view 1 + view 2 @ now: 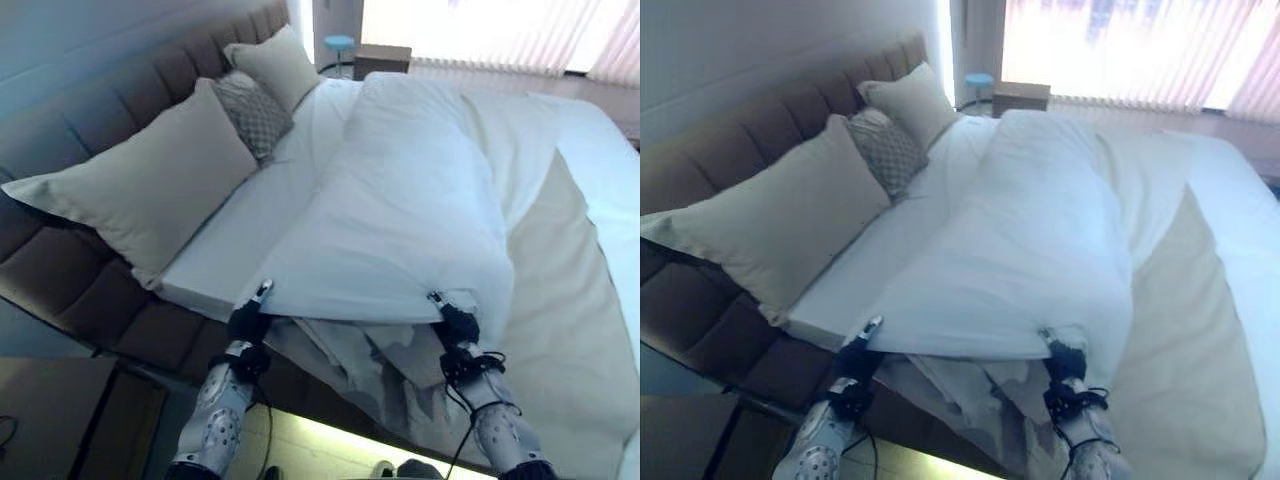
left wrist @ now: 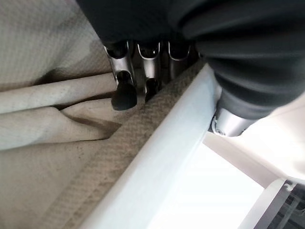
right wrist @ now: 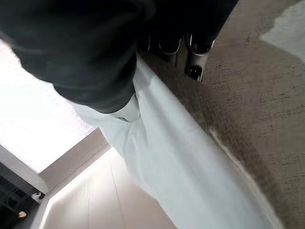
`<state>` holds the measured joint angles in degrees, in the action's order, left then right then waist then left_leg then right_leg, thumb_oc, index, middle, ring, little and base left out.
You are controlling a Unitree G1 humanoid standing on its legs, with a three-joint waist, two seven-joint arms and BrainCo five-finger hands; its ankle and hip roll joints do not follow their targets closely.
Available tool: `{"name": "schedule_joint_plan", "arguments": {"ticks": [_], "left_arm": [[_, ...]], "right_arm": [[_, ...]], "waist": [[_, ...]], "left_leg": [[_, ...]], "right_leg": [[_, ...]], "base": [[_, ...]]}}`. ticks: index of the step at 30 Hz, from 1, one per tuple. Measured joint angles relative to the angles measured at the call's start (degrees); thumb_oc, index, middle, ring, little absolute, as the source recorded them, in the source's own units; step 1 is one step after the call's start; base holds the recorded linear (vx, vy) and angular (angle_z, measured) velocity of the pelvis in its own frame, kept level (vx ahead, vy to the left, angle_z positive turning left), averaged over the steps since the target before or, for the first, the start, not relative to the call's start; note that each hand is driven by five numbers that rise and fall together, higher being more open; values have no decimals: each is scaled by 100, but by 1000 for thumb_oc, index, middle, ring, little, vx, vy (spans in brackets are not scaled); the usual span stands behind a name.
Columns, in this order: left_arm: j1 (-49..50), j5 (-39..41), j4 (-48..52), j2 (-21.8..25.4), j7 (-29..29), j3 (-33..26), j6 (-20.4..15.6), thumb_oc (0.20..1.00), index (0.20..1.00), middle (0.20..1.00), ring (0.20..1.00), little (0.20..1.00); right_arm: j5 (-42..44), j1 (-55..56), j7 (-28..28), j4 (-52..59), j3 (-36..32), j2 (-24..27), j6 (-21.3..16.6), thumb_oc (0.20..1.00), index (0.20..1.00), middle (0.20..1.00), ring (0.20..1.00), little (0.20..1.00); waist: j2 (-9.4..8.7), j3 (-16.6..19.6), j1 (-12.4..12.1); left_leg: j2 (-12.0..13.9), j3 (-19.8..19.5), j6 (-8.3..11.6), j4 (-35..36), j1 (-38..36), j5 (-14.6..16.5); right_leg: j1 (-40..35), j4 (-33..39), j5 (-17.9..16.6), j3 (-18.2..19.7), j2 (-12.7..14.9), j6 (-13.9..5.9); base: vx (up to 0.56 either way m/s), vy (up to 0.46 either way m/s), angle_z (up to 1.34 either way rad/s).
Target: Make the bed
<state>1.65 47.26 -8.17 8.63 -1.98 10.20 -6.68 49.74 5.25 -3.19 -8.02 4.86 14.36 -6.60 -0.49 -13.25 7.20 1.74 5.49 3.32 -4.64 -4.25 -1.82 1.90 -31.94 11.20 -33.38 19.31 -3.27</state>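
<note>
Duvet (image 1: 410,210) lies folded back across the bed (image 1: 590,290), its near edge pinched by both hands. Left hand (image 1: 248,318) and right hand (image 1: 455,322) reach up side by side, each curled on that edge. Wrist views reveal fingers (image 2: 125,90) underneath against beige fabric, thumbs on the white side. Pillows (image 1: 150,185) sit beyond the left hand.

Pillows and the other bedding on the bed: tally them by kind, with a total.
Plain pillows: 2, large and far
Patterned cushion: 1
White duvet: 1
Beige blanket: 1
Total: 5
</note>
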Motion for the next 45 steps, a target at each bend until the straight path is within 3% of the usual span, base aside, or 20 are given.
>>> {"name": "schedule_joint_plan", "arguments": {"ticks": [1,2,3,4,6,8,9,11,12,15,18,19,20,21,24,26,30,37,42,45], "left_arm": [[78,-46,65,47,-10,-44,-12,200,200,200,200,200],[62,-45,126,78,-10,-77,-26,200,200,200,200,200],[-59,-45,150,127,-8,-120,-42,200,200,200,200,200],[-100,-46,142,138,0,-131,-42,200,200,200,200,200],[-93,-48,143,125,28,-131,-42,200,200,200,200,200],[-94,-55,135,89,12,-122,-42,200,200,200,200,200],[-100,-54,138,85,12,-115,-42,200,200,200,200,200],[-300,-72,0,40,5,107,-18,200,200,200,200,200],[-297,-80,-43,46,32,215,-13,200,200,200,200,200],[-139,-87,-40,49,36,213,-11,200,200,200,200,200],[-127,-91,-33,75,36,206,-11,200,200,200,200,200],[-107,-104,-4,72,52,174,-12,200,200,200,200,200],[-120,-108,53,118,53,128,-13,200,200,200,200,200],[-120,-109,65,79,45,95,-13,200,200,200,200,200],[-49,-109,70,52,41,51,-13,200,200,200,200,200],[-10,-110,69,25,32,12,-13,200,200,200,200,200],[45,-109,71,22,-27,-86,-13,200,200,200,200,200],[283,-110,70,-5,-38,-97,-13,200,200,200,200,200],[312,-111,23,-149,-71,-74,-14,200,200,200,200,200],[77,-115,10,-110,-56,-62,-17,200,200,200,200,200]], "right_arm": [[-6,-119,23,10,18,0,0,200,200,200,200,200],[-8,-186,4,41,16,23,-1,200,200,200,200,200],[-7,-412,3,20,5,34,-14,200,200,200,200,200],[-7,-492,5,18,4,30,-13,200,200,200,200,200],[-6,-507,5,-7,7,54,-13,200,200,200,200,200],[-6,-532,-8,-50,15,142,-11,200,200,200,200,200],[-6,-543,-6,-52,16,163,-11,200,200,200,200,200],[-5,-319,120,48,-130,216,-7,200,200,200,200,200],[-8,-280,163,60,-204,191,-10,200,200,200,200,200],[-80,-274,164,52,-205,138,-10,200,200,200,200,200],[-83,-276,173,8,-187,91,-7,200,200,200,200,200],[-84,-277,155,11,-156,82,-7,200,200,200,200,200],[-86,-285,94,29,-140,79,-7,200,200,200,200,200],[-85,-346,39,21,-141,106,-7,200,200,200,200,200],[-85,-399,31,13,-129,110,15,200,200,200,200,200],[-81,-436,46,-5,-96,112,35,200,200,200,200,200],[-81,-447,-16,-9,-32,112,37,200,200,200,200,200],[-131,-315,-135,-179,19,110,48,200,200,200,200,200],[-204,-136,-194,-366,38,95,81,200,200,200,200,200],[-240,-365,-203,-504,20,158,51,200,200,200,200,200]], "waist": [[-77,36,-191],[-131,36,-238],[-57,-34,-343],[-95,-53,-362],[-112,-29,-350],[27,29,-413],[70,29,-386],[56,23,-309],[3,27,-285],[-45,40,-178],[-27,30,-216],[9,5,-242],[-61,36,-334],[-53,22,-326],[44,5,-367],[46,7,-417],[70,19,-450],[72,30,-503],[59,24,-491],[102,-242,-493]], "left_leg": [[-35,17,28,-57,46,23],[-24,22,99,-115,123,73],[140,-208,143,-303,404,69],[203,-208,161,-462,461,114],[623,-69,238,-649,446,163],[849,-280,371,-432,337,256],[852,-302,359,-267,298,214],[685,-80,597,-54,355,334],[474,-114,473,-34,391,272],[58,-58,208,100,177,288],[113,124,110,209,-34,280],[200,158,98,315,-147,266],[261,151,111,337,-156,267],[223,121,137,330,-95,278],[329,217,243,395,-179,256],[435,382,266,411,-216,242],[511,426,286,402,-205,250],[497,529,290,396,-169,255],[463,465,295,-62,587,270],[460,379,289,-297,1122,279]], "right_leg": [[18,294,90,-25,41,-117],[65,519,219,56,-29,31],[119,767,-2,174,-199,217],[119,826,-43,160,-200,249],[147,750,-4,179,-246,246],[446,661,-84,481,-321,228],[500,645,-109,485,-332,209],[506,614,-258,205,44,12],[442,671,-416,81,262,-117],[321,915,-795,121,493,-316],[367,859,-1197,108,530,-298],[461,790,-1020,103,421,-460],[347,1230,-1048,35,221,-514],[193,1503,-1036,-17,36,-142],[234,1531,-989,226,-112,-165],[177,1622,-1046,-9,-137,-67],[105,1768,-1033,13,-312,-39],[226,1718,-1017,76,-313,-28],[682,1502,-952,-49,-119,-1],[1092,1201,-884,-82,-37,65]], "base": [[-35,219,-24],[-4,278,-45],[-1,298,-22],[4,297,-2],[-43,502,-23],[-27,598,-56],[17,443,-22],[34,416,41],[45,377,51],[29,282,4],[10,136,-36],[-20,13,-39],[-20,17,-33],[-16,-17,-15],[-6,-38,-7],[5,-70,-16],[22,-52,-5],[22,-17,-3],[-142,-8,23],[-141,54,28]]}}
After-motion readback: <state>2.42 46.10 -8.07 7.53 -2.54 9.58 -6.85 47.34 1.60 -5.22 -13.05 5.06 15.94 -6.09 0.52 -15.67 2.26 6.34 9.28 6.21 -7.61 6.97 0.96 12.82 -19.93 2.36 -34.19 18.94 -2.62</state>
